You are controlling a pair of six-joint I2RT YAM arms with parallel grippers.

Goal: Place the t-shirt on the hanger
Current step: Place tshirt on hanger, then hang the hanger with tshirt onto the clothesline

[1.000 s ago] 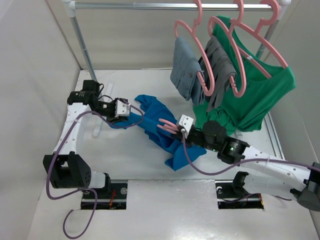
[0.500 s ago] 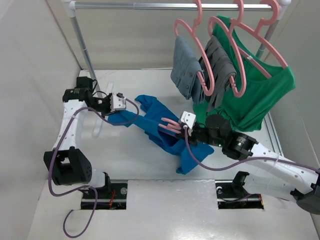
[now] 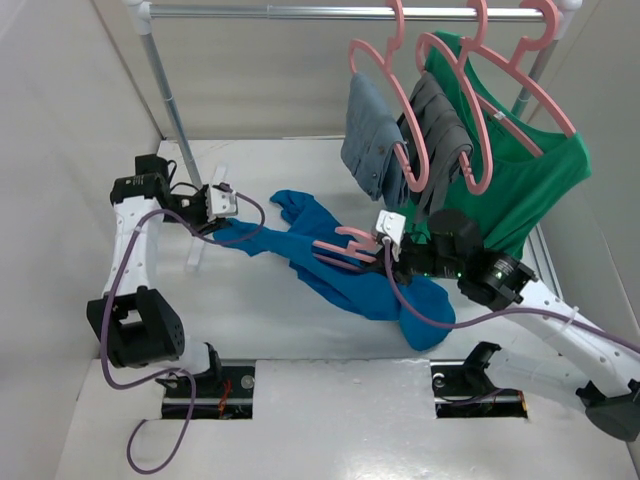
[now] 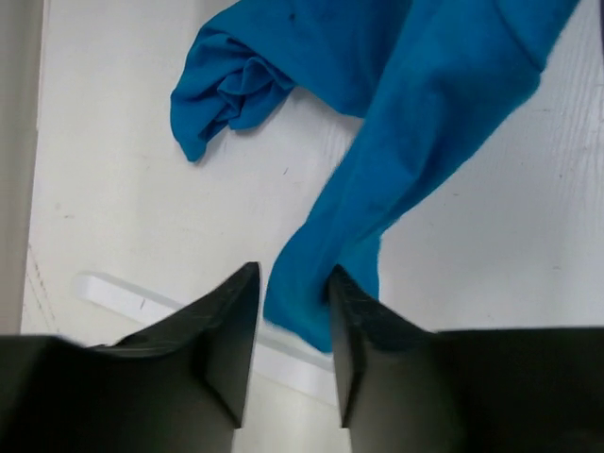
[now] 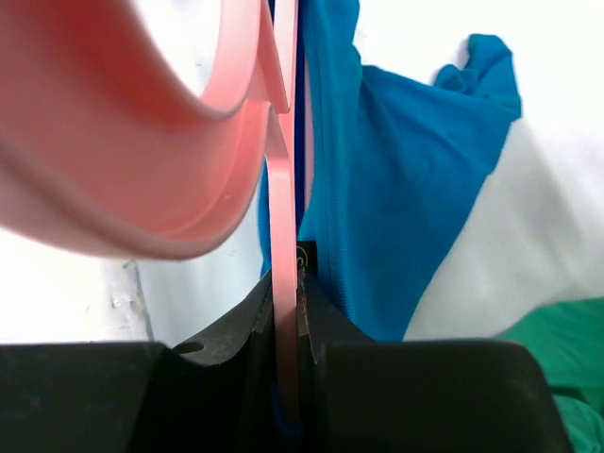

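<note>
Since the earlier frame the left hand [image 3: 212, 224] has drawn back toward the left edge of the tabletop [image 3: 270, 340]. The right hand [image 3: 376, 256] has shifted toward the right edge, and the t-shirt [image 3: 300, 243] is now stretched out between them.

Left hand: near the far-left corner, fingers parted, a bunched end of the t-shirt loose at their tips.

Right hand: about mid-tabletop, clamped on the hanger [image 3: 344, 243], which lies against the blue cloth.

T-shirt: runs diagonally from the left hand past the hanger, ending in a fold toward the near-right corner. Whether the hanger sits inside the t-shirt cannot be told.
</note>
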